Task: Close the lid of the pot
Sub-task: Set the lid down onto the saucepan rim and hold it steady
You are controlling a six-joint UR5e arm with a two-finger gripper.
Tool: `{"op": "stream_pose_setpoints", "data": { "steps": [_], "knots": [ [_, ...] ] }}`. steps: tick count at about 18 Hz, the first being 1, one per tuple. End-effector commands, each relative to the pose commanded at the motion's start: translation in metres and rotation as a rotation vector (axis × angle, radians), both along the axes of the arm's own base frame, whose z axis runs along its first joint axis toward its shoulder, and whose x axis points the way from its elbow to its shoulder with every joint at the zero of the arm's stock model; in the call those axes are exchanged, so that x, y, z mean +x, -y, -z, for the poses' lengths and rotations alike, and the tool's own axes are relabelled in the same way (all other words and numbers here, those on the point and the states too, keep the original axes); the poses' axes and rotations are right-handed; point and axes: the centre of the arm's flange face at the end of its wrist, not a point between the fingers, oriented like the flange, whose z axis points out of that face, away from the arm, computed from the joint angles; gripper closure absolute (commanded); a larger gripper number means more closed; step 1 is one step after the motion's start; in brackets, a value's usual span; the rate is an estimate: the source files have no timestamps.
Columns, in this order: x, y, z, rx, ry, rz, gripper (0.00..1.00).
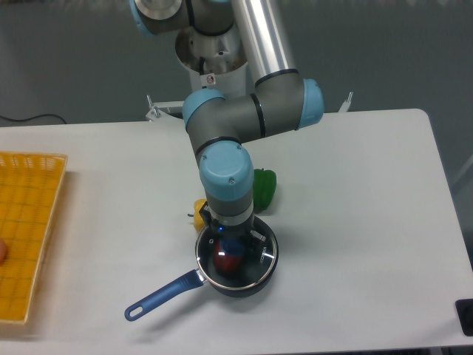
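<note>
Glass lid (255,263) with its metal rim lies on the dark pot (238,282) at lower centre of the frame, a red vegetable (228,260) showing through. Straight above, the hand (232,244) reaches down around the blue knob; whether its fingers clamp it I cannot tell. Green pepper (263,187) and a yellow vegetable (199,210) sit just behind on the white desk (355,207); a yellow basket (26,229) lies at far left.

Even, diffuse overhead light falls on a white table (347,222), which reads bright against a dim grey backdrop. Shadows are soft and short beneath the pot (236,277). Small glints mark the lid (264,255). The frame is slightly soft and grainy, without edge distortion.
</note>
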Motion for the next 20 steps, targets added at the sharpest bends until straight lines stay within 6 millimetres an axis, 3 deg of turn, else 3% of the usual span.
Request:
{"op": "stream_pose_setpoints", "data": {
  "steps": [17, 19, 20],
  "knots": [
    [-0.0027, 0.0004, 0.0060, -0.008, 0.005, 0.006, 0.54],
    [-0.0031, 0.0000, 0.0052, -0.006, 0.003, 0.006, 0.42],
    [-0.0036, -0.0001, 0.0047, -0.005, -0.002, 0.009, 0.17]
  ]
}}
